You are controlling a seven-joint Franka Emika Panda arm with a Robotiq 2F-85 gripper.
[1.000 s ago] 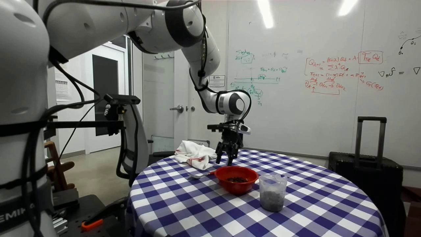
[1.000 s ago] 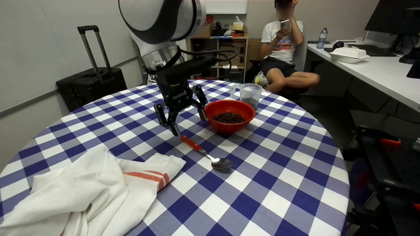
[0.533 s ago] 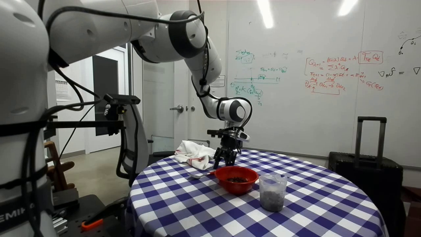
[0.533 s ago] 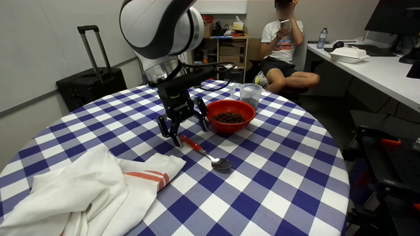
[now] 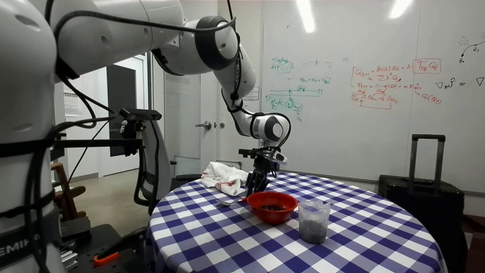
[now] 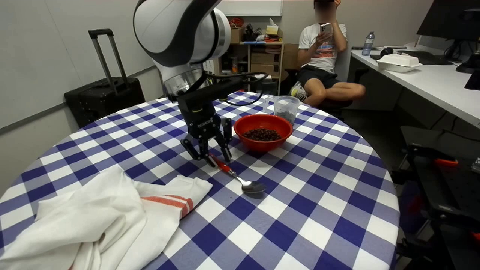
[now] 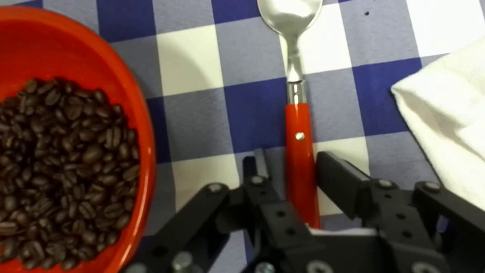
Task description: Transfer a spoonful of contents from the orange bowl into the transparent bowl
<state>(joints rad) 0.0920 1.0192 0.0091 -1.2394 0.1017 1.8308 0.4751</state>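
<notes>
Dark brown coffee beans fill the lower part of the orange bowl (image 5: 271, 218), an orange-red bowl (image 6: 262, 147) seen in all views. The transparent bowl (image 5: 307, 212) is a clear jug with a handle (image 6: 288, 106) and grey-looking contents. A spoon with a red handle (image 7: 299, 121) lies on the cloth beside the orange bowl, its metal head (image 6: 253, 186) away from my gripper (image 6: 221, 160). In the wrist view my gripper (image 7: 291, 163) straddles the handle, partly open. A gap shows at one finger (image 7: 261, 165); the opposite finger (image 7: 337, 182) appears right against the handle, contact unclear.
A crumpled white towel (image 6: 101, 213) with red stripes lies near the spoon. The round table bears a blue-and-white checked cloth (image 5: 212, 235). A black suitcase (image 5: 420, 193) stands beyond the table, and a person (image 6: 323, 45) sits behind it.
My gripper has come down to the spoon's handle. Its fingers, wide apart before, have drawn closer together on either side of it. Spoon, bowl and jug have not moved.
</notes>
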